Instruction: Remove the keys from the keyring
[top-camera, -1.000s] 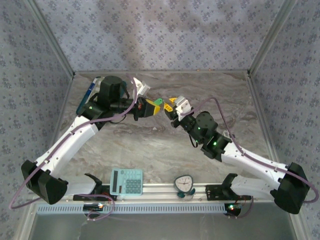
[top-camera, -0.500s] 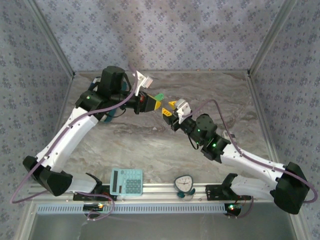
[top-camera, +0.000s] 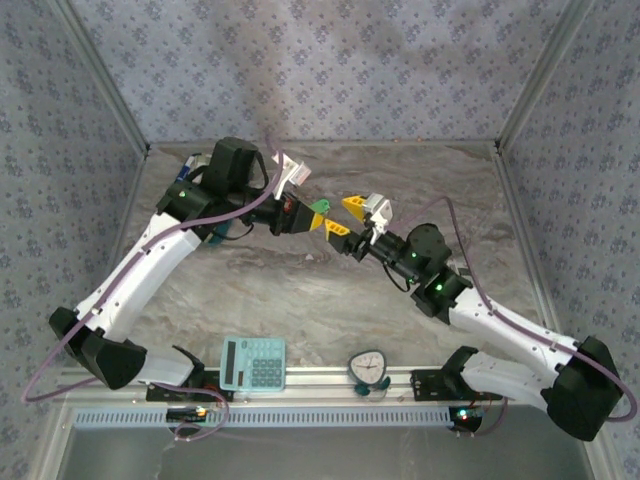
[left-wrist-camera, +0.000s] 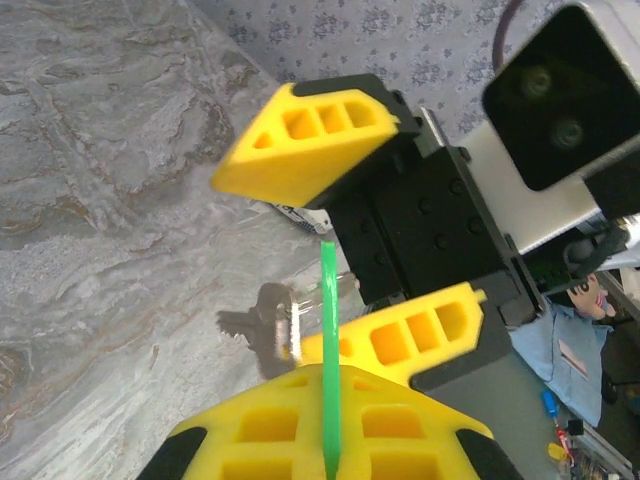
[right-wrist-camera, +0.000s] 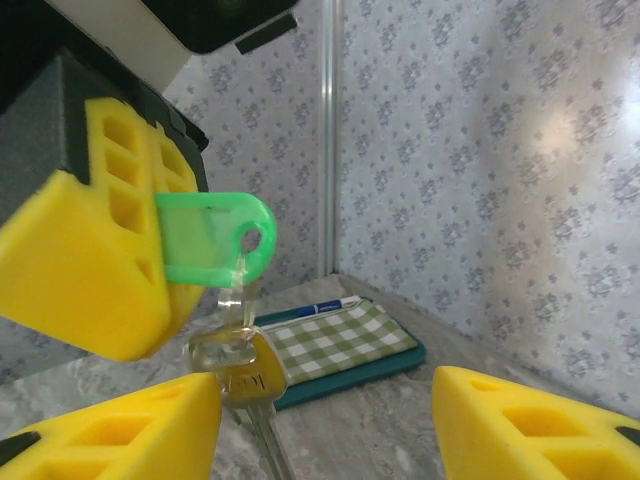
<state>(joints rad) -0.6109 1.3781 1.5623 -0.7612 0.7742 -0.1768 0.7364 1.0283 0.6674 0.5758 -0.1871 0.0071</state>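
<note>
One green tag (right-wrist-camera: 210, 238) is sitting clamped between the two yellow fingers of the left gripper (top-camera: 314, 214), held up in the air above the far middle of the table (top-camera: 300, 290). One thin keyring (right-wrist-camera: 238, 295) is hanging from the hole in the tag, and one metal key (right-wrist-camera: 238, 375) is dangling from it, blade pointing down; no second key can be made out.

The right gripper (top-camera: 345, 216) is facing the left one tip to tip, its jaws standing well apart and gripping nothing. In the right wrist view its two yellow fingers (right-wrist-camera: 120, 425) are flanking the key from below, and the key's head is hanging just beside one of them; whether they are touching cannot be told.

One checkered pouch (right-wrist-camera: 340, 345) with a teal edge is lying at the far left corner, with one pen (right-wrist-camera: 305, 310) resting on it. At the near rail, one teal calculator (top-camera: 252, 363) and one small round dial (top-camera: 369, 367) are sitting apart from each other.
</note>
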